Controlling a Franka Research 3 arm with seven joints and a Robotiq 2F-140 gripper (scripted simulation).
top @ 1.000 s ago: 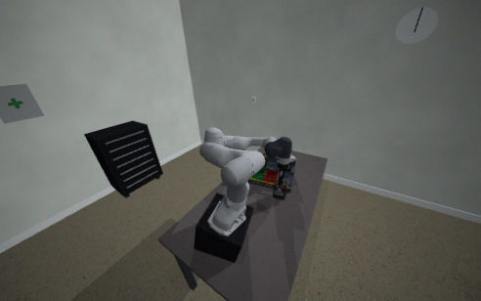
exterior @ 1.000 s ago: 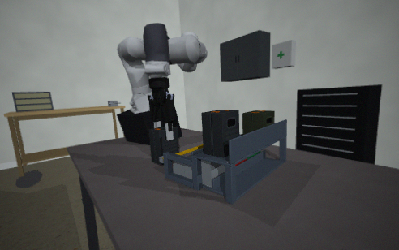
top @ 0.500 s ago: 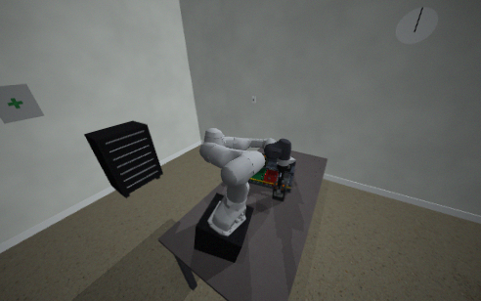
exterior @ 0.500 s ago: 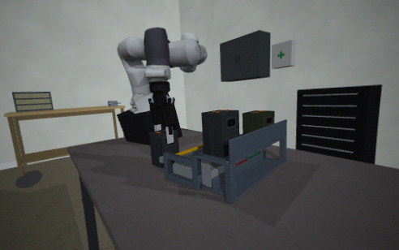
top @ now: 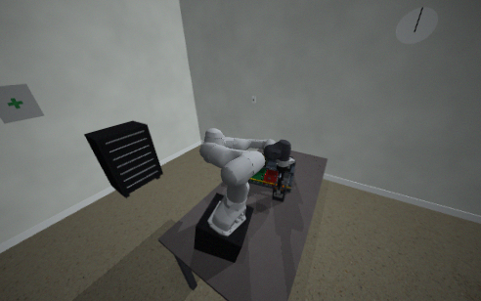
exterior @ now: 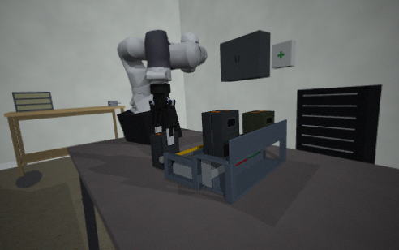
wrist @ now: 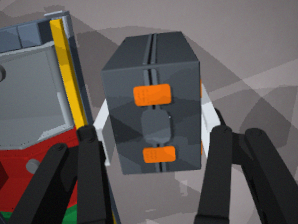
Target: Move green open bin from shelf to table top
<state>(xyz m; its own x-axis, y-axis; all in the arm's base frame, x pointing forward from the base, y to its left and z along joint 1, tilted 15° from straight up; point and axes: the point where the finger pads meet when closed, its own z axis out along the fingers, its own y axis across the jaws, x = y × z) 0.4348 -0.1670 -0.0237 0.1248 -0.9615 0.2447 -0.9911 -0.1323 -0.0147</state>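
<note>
Work was apparently at clearing the way, with the hand clamped on a dark case beside the shelf; setting that case down steadily and letting go looked like the next move. Green bin was on the shelf beside the red bin, which held a grey part; the green one's contents could not be made out.

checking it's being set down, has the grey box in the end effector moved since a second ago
Yes, slightly down: in the exterior view, the grey box sits lower against the yellow strip.
</note>
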